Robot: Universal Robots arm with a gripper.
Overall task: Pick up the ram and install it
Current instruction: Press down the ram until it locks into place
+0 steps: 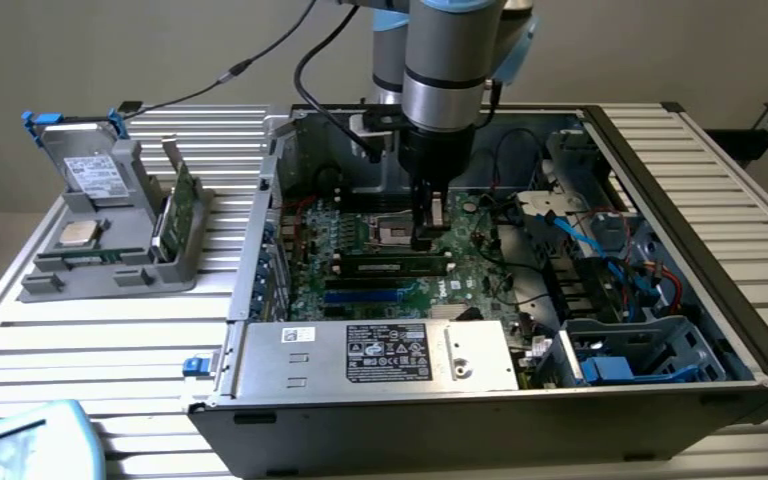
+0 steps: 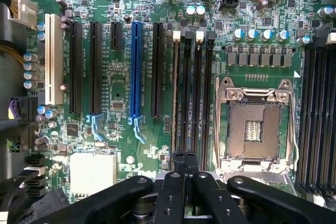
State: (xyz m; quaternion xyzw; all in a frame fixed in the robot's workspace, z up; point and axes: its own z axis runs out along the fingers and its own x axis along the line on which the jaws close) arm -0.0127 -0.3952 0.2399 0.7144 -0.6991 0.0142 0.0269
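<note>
End effector [image 2: 186, 163] closed over motherboard [image 2: 131, 145] memory slots [image 2: 191, 93].

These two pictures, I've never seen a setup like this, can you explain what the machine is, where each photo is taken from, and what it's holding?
The grey jointed column is a robot arm reaching down into an open black desktop computer case that lies on a slatted metal table. The exterior view comes from a camera standing off the arm. The wrist view comes from a camera on the arm, looking down past its black hand at the green motherboard.

The hand is shut and sits over the black memory slots, beside the empty silver processor socket. It is holding nothing.

On the table, at the exterior view's left, a grey plastic parts holder carries spare components.
</note>
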